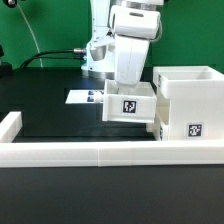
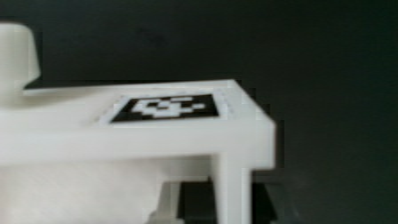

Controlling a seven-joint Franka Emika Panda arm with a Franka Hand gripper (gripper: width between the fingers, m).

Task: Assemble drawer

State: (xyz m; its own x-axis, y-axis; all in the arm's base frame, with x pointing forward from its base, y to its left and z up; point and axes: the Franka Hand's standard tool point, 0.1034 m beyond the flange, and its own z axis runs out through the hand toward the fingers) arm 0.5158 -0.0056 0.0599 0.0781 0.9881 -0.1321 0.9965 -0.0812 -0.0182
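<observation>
A small white open-top tray (image 1: 129, 106) with a black-and-white tag on its front sits just to the exterior view's left of the large white boxy housing (image 1: 189, 104), touching or nearly touching it. My gripper (image 1: 135, 84) reaches down from above into the tray's top, and its fingertips are hidden by the tray's wall. In the wrist view the tray (image 2: 107, 150) fills the lower left of the picture, with its tag (image 2: 173, 107) on a flat face, and a thin white wall (image 2: 231, 195) runs between dark gaps by the jaws. The jaws appear shut on that wall. A second tray shows low in the housing.
A long low white border wall (image 1: 90, 152) runs along the front of the black table and turns back at the exterior view's left (image 1: 10, 127). The marker board (image 1: 84, 97) lies behind the tray. A black cable hangs at the back left.
</observation>
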